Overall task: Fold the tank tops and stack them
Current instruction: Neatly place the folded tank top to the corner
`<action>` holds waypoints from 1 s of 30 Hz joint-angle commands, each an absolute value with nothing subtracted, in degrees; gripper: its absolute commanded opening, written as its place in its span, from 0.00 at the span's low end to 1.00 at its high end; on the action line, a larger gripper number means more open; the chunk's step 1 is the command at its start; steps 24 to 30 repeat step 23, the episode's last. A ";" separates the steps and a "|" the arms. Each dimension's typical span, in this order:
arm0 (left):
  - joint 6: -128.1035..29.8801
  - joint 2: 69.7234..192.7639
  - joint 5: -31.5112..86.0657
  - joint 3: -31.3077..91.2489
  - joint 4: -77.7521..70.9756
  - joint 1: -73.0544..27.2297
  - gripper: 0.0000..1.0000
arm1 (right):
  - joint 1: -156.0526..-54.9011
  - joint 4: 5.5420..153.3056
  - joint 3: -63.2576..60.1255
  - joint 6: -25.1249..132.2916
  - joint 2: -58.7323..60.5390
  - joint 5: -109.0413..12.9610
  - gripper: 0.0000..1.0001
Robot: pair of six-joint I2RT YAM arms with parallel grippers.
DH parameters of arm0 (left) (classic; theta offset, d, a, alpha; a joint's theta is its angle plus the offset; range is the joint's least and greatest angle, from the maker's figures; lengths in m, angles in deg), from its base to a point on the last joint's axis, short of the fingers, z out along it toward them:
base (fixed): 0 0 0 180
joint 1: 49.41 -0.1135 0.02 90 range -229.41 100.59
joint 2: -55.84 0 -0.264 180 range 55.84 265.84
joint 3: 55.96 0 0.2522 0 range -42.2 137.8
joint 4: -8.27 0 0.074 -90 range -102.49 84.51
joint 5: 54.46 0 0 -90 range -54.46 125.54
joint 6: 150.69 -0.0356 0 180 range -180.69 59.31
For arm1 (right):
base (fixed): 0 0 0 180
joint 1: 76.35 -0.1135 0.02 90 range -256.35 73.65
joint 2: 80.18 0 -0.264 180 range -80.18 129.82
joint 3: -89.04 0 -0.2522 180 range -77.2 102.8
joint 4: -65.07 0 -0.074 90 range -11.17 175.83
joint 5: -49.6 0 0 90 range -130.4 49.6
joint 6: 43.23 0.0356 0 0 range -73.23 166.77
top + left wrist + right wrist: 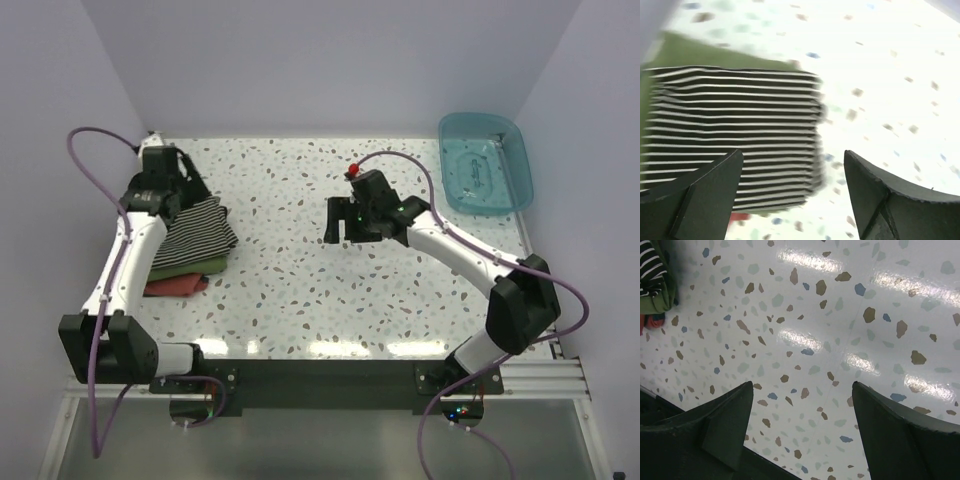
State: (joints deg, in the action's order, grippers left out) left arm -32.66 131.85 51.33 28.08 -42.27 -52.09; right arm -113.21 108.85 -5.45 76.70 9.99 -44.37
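At the table's left side lies a folded pile: the striped black-and-white tank top (200, 232) on top, the olive-green tank top (196, 266) under it. In the left wrist view the striped top (735, 140) fills the left half, with green cloth (705, 52) showing beyond it. My left gripper (180, 172) moves fast, well above the pile's far end, open and empty (792, 172). My right gripper (335, 222) hangs over the table's middle, open, with only bare table between its fingers (801, 392). The pile's corner (654, 280) shows at the top left of the right wrist view.
A reddish garment (176, 286) sticks out under the pile at its near edge. A teal plastic bin (486, 162) stands at the back right corner. White walls close in the speckled table (300, 290) on three sides.
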 commanded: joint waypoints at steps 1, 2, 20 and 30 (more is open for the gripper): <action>-28.97 128.61 48.11 26.98 -37.05 -40.57 0.87 | -113.35 109.50 -5.04 76.74 4.56 -40.58 0.84; -26.79 128.44 48.11 26.10 -36.09 -34.44 0.87 | -113.26 109.68 -5.39 77.00 2.72 -39.36 0.84; -19.11 130.45 50.84 11.32 -20.26 1.13 0.88 | -113.09 112.31 -26.75 81.05 -26.73 -18.34 0.95; -20.43 130.81 50.22 12.82 -21.13 1.21 0.88 | -113.00 113.02 -26.84 81.48 -29.10 -15.80 0.99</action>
